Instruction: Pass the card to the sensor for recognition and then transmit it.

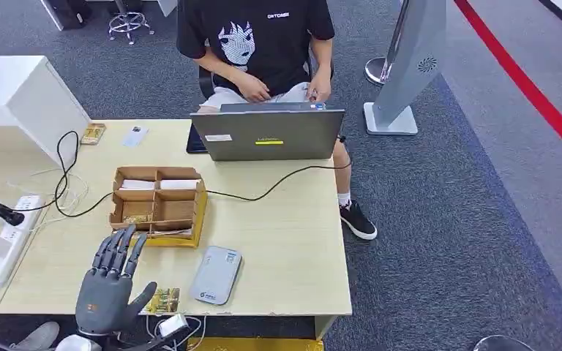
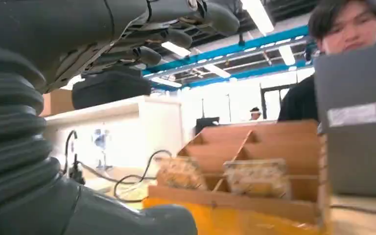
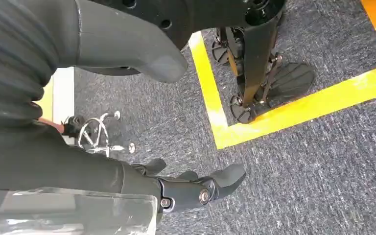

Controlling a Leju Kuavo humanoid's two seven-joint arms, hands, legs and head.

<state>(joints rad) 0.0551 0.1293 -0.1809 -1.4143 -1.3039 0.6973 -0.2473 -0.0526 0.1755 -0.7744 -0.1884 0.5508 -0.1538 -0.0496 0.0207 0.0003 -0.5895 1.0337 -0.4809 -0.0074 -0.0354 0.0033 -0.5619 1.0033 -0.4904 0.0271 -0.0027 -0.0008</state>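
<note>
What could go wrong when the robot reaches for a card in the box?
The left hand hovers open near the cardboard box; it might nudge the light box instead of gripping a card. The black cable trails right past the box and could snag. The card reader lies close by and could get bumped.

You see grey carpet [image 1: 439,219] with a red line [image 1: 527,88], a wooden table [image 1: 285,241], and long ceiling lights [image 2: 259,14].

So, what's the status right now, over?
Left hand open over table, right hand open, hanging low. Card lies unheld by sensor. Nothing between them.
</note>
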